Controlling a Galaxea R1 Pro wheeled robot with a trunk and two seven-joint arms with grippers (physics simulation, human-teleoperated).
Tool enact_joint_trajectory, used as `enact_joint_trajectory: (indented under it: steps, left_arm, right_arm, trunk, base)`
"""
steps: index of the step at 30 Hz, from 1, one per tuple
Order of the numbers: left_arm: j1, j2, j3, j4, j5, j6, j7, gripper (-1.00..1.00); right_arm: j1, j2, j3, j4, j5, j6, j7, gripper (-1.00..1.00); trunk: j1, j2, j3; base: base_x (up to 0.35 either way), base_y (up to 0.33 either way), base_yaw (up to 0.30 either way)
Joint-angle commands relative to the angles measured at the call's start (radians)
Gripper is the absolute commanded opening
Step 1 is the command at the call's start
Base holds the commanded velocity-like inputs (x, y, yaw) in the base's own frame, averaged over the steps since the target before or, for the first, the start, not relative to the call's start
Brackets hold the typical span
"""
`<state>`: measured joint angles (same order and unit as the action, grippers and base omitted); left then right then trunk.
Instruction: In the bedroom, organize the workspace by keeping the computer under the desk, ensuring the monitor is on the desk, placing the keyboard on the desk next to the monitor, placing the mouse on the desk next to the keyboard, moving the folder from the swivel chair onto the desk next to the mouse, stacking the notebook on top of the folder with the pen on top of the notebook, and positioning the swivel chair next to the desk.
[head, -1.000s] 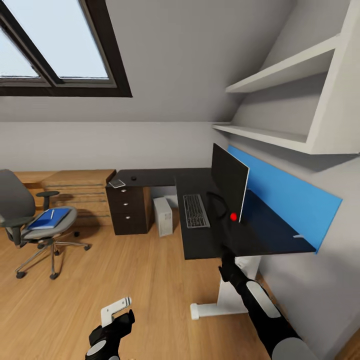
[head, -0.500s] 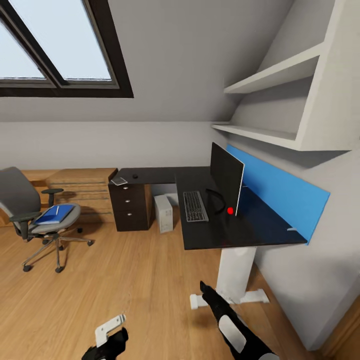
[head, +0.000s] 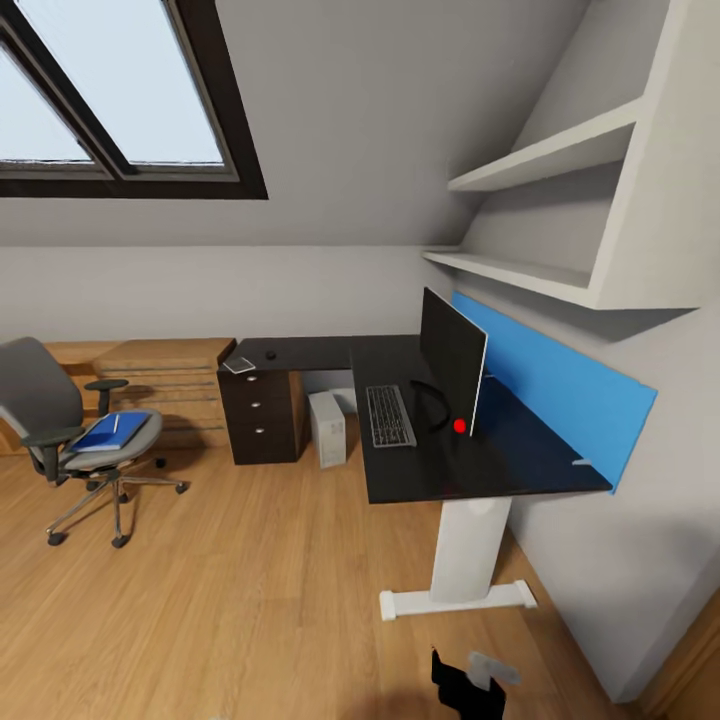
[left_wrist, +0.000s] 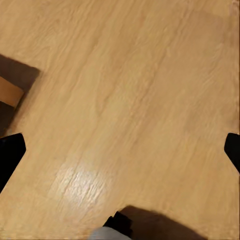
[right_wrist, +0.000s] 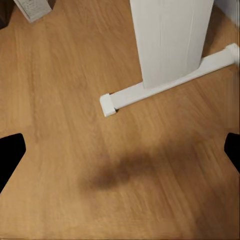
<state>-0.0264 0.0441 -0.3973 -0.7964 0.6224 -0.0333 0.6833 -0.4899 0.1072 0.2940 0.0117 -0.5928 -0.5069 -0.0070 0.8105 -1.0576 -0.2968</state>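
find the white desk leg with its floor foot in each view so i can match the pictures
Head view: the white desk leg stands under the near end of the black desk, lower right of centre, its foot on the wood floor.
Right wrist view: the leg fills the upper middle, its foot running across below it.
Left wrist view: it is not in this picture.
Shared landmark: the computer, also at a corner of the right wrist view.

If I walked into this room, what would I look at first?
Probably the big black screen standing on the black desk, with a bright blue panel on the wall behind it. Next, the grey chair off by itself on the wood floor, with a blue folder lying on its seat. Above it is a large roof window.
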Motion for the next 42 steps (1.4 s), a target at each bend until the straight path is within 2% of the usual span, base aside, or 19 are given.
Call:
enact_joint_trajectory:
  steps: [1, 2, 3, 4, 5, 7, 8, 11, 13, 19, 36, 42]
  left_arm:
    - [-0.001, 0.003, -0.005, 0.042, 0.009, -0.004, -0.077, 1.00]
    - [-0.001, 0.003, -0.004, 0.064, 0.009, -0.004, -0.123, 1.00]
    - [-0.001, 0.005, -0.002, 0.107, 0.008, -0.004, -0.215, 1.00]
    - [-0.001, 0.006, 0.000, 0.126, 0.008, -0.004, -0.258, 1.00]
    - [-0.001, 0.008, 0.002, 0.157, 0.007, -0.004, -0.326, 1.00]
    - [-0.001, 0.015, 0.005, 0.190, 0.007, -0.004, -0.397, 1.00]
    - [-0.001, 0.021, 0.006, 0.202, 0.007, -0.004, -0.421, 1.00]
    - [-0.001, 0.024, 0.007, 0.210, 0.007, -0.020, -0.439, 1.00]
    - [-0.001, 0.023, 0.007, 0.214, 0.007, -0.046, -0.443, 1.00]
    - [-0.001, 0.021, 0.010, 0.221, 0.008, -0.137, -0.447, 1.00]
    - [-0.001, 0.019, 0.005, 0.238, 0.010, -0.137, -0.447, 1.00]
    - [-0.001, 0.019, 0.005, 0.241, 0.010, -0.135, -0.447, 1.00]
  right_arm:
    - [0.003, -0.003, 0.010, 0.005, -0.006, -0.004, 0.001, 1.00]
    - [0.006, -0.003, 0.010, 0.006, -0.006, -0.005, 0.002, 1.00]
    - [0.014, -0.004, 0.011, 0.007, -0.004, -0.005, 0.003, 1.00]
    - [0.018, -0.004, 0.012, 0.008, -0.003, -0.006, 0.003, 1.00]
    - [0.024, -0.004, 0.013, 0.009, 0.001, -0.006, 0.004, 1.00]
    - [0.033, -0.004, 0.014, 0.009, 0.019, -0.007, 0.005, 1.00]
    - [0.036, -0.006, 0.014, 0.009, 0.042, -0.008, 0.005, 1.00]
    - [0.038, -0.009, 0.013, 0.010, 0.084, -0.008, 0.005, 1.00]
    - [0.038, -0.009, 0.013, 0.010, 0.097, -0.009, 0.005, 1.00]
    - [0.039, -0.010, 0.013, 0.010, 0.112, -0.010, 0.018, 1.00]
    - [0.039, -0.001, 0.015, 0.011, 0.108, -0.013, 0.021, 1.00]
    - [0.039, 0.006, 0.016, 0.011, 0.111, -0.013, 0.021, 1.00]
  trunk:
    - [-0.004, 0.006, 0.002]
    - [-0.008, 0.013, 0.005]
    - [-0.012, 0.020, 0.008]
    - [-0.015, 0.027, 0.011]
    - [-0.019, 0.034, 0.015]
    - [-0.019, 0.034, 0.015]
    - [-0.019, 0.034, 0.015]
    - [-0.019, 0.034, 0.015]
    - [-0.019, 0.034, 0.015]
    - [-0.019, 0.034, 0.015]
    - [-0.019, 0.034, 0.015]
    - [-0.019, 0.034, 0.015]
  base:
    - [0.000, 0.000, 0.000]
    - [0.000, 0.000, 0.000]
    - [0.000, 0.000, 0.000]
    - [0.000, 0.000, 0.000]
    - [0.000, 0.000, 0.000]
    - [0.000, 0.000, 0.000]
    - [0.000, 0.000, 0.000]
    - [0.000, 0.000, 0.000]
    - [0.000, 0.000, 0.000]
    - [0.014, 0.024, 0.000]
    - [0.141, 0.256, 0.000]
    - [0.224, 0.256, 0.257]
